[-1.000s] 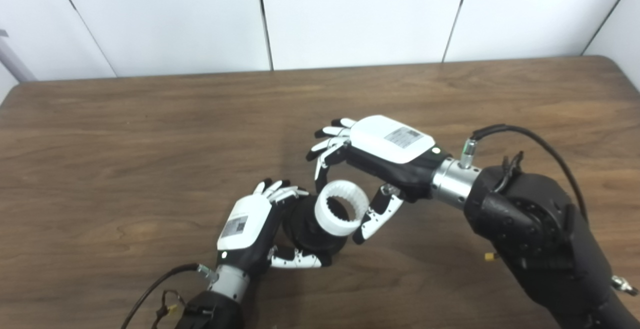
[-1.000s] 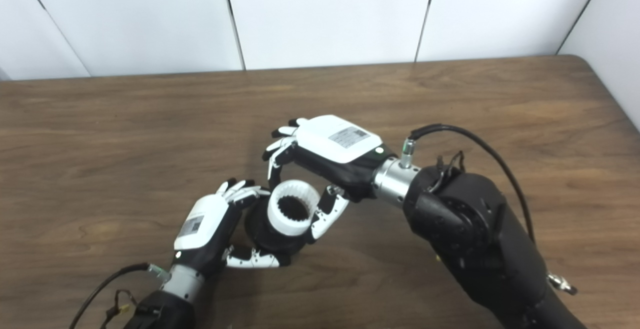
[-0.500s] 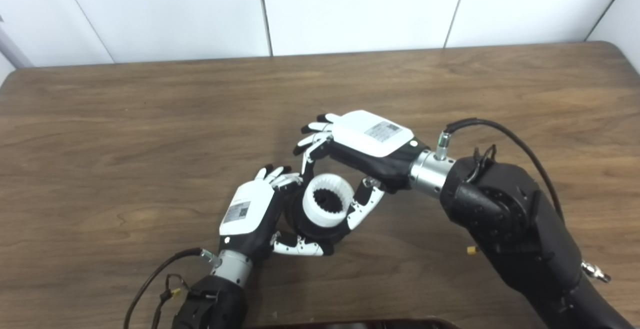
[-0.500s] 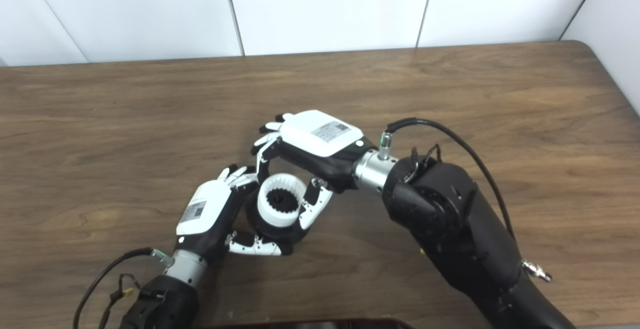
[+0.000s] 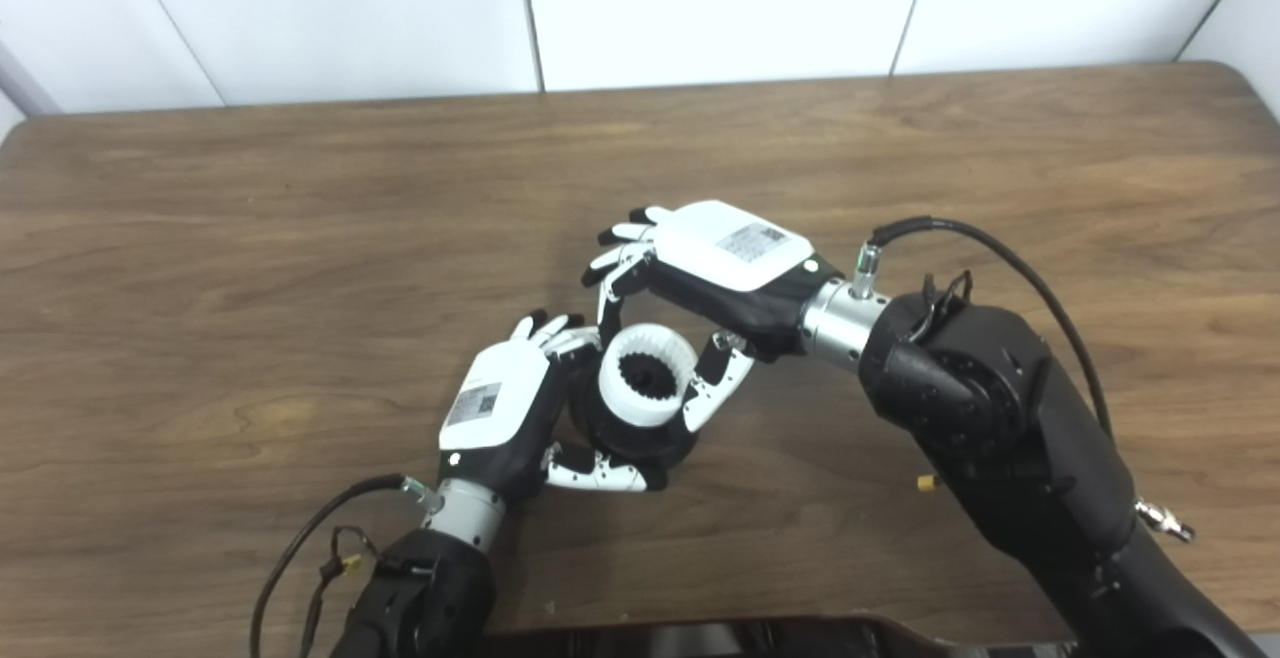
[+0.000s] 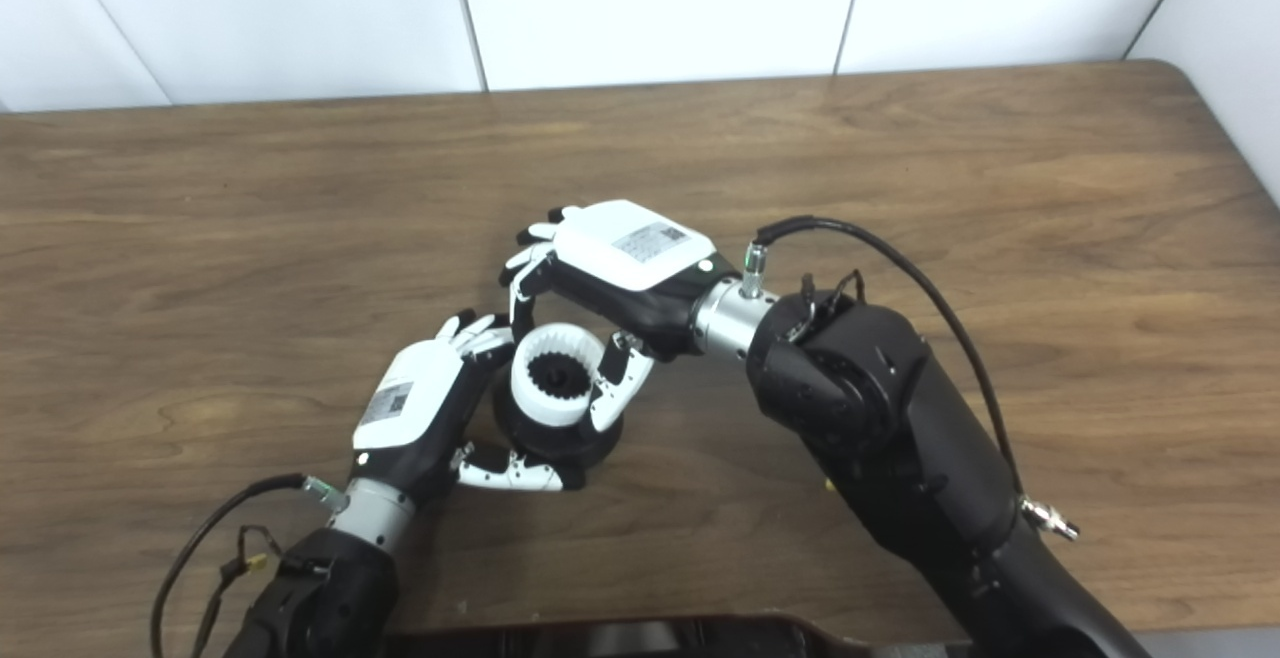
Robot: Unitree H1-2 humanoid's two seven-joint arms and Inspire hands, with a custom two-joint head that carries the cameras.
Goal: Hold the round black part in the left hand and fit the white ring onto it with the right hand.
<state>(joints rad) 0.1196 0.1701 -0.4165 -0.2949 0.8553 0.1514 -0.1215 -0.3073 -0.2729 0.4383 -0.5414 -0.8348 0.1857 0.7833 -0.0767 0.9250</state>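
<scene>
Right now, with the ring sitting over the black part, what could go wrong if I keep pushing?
The white ring looks slightly tilted on the round black part, so its inner teeth may jam. The right hand pinches only the ring's rim, so it could slip. Pushing might also twist the part in the left hand.

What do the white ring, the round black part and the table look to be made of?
White ring: likely matte plastic, evenly opaque white, with moulded-looking teeth inside. Round black part: probably matte plastic or rubber, dull without glints; mostly hidden by the hands. Table: wood or wood-look laminate, brown grain with a soft sheen.
</scene>
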